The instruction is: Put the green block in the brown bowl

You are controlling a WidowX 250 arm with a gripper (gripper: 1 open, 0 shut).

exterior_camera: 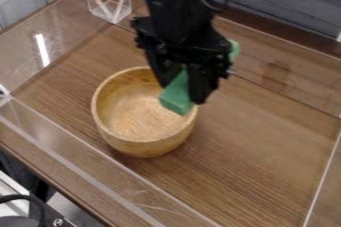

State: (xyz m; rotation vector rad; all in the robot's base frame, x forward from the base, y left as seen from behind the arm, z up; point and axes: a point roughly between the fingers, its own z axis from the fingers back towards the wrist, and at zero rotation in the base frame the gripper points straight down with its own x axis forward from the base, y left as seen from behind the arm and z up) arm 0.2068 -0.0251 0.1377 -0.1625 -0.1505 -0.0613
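The green block point(177, 94) hangs tilted in the air, its lower end over the right rim of the brown bowl point(134, 113). My black gripper point(186, 77) points down and is shut on the green block's middle. The bowl is round, light wood with visible grain, and its inside holds nothing. The block's top end sticks out past the fingers.
A clear plastic wall point(80, 176) rings the wooden tabletop point(266, 161). A small clear stand point(107, 4) sits at the back left. A green patch point(230, 48) shows on the gripper's right side.
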